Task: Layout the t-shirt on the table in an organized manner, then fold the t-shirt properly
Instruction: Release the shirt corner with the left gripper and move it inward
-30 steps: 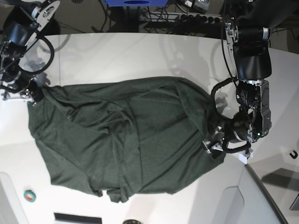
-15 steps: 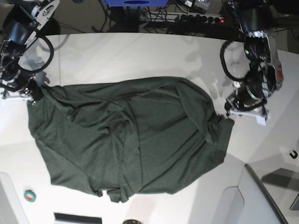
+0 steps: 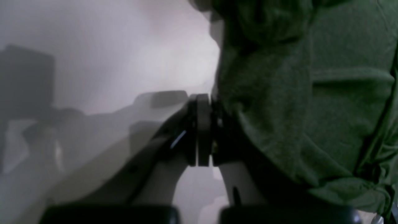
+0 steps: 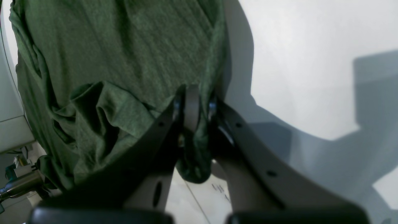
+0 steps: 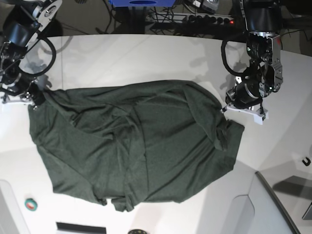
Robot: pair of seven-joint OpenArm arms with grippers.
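The dark green t-shirt (image 5: 136, 146) lies spread but wrinkled across the middle of the white table (image 5: 146, 58). My right gripper (image 5: 34, 100) is shut on the shirt's far left corner; in the right wrist view the right gripper (image 4: 192, 93) pinches a fold of the t-shirt (image 4: 124, 62) just above the table (image 4: 311, 62). My left gripper (image 5: 227, 109) is at the shirt's right edge. In the left wrist view the left gripper (image 3: 203, 102) has its fingers together, with the t-shirt (image 3: 311, 109) lying beside them, low over the table (image 3: 108, 46).
A small green tape roll (image 5: 31, 204) lies at the front left of the table. A grey panel (image 5: 278, 204) borders the front right corner, with a black hook (image 5: 306, 161) near it. A power strip with cables (image 5: 195, 19) and a blue object (image 5: 141, 4) stand behind the far edge.
My left gripper has moved from the shirt's front right corner up along its right edge, and that corner now lies further back. The right gripper has stayed put.
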